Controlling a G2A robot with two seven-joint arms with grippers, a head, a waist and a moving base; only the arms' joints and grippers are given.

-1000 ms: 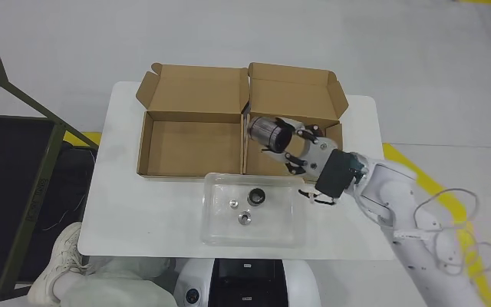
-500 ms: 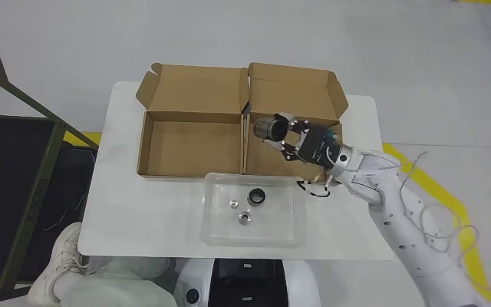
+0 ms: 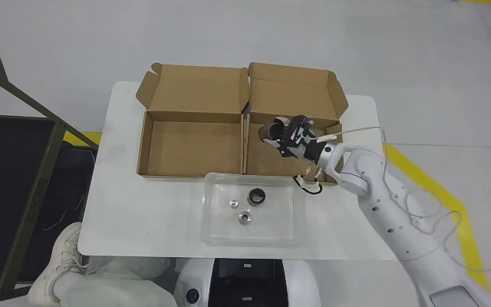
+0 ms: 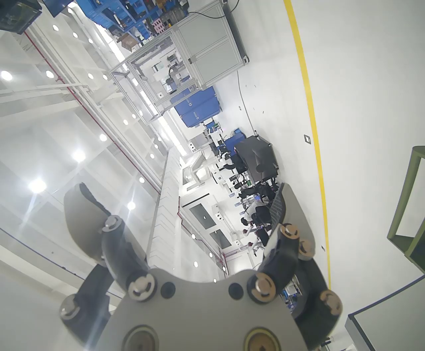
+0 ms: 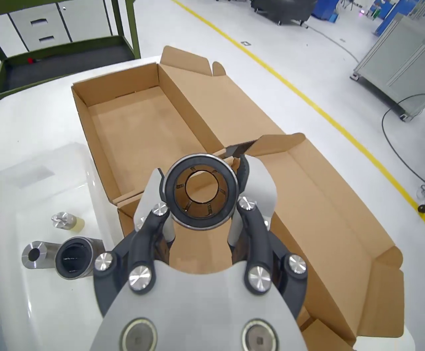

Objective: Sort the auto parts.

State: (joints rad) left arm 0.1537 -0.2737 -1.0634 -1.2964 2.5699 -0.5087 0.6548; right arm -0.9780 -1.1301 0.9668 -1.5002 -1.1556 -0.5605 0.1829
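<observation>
So, right gripper (image 5: 202, 187) pinching a bearing sleeve (image 5: 202, 212).
It's over the right cardboard box (image 3: 265, 161); left gripper (image 4: 182, 199) spread wide.

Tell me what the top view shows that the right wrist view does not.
Top view: the right arm and the clear tray's whole outline. Right wrist view: the hollow inside of the held metal tube and a grey drawer cabinet. Both: the right gripper shut on that tube over the right box, the left box, three parts in the tray.
</observation>
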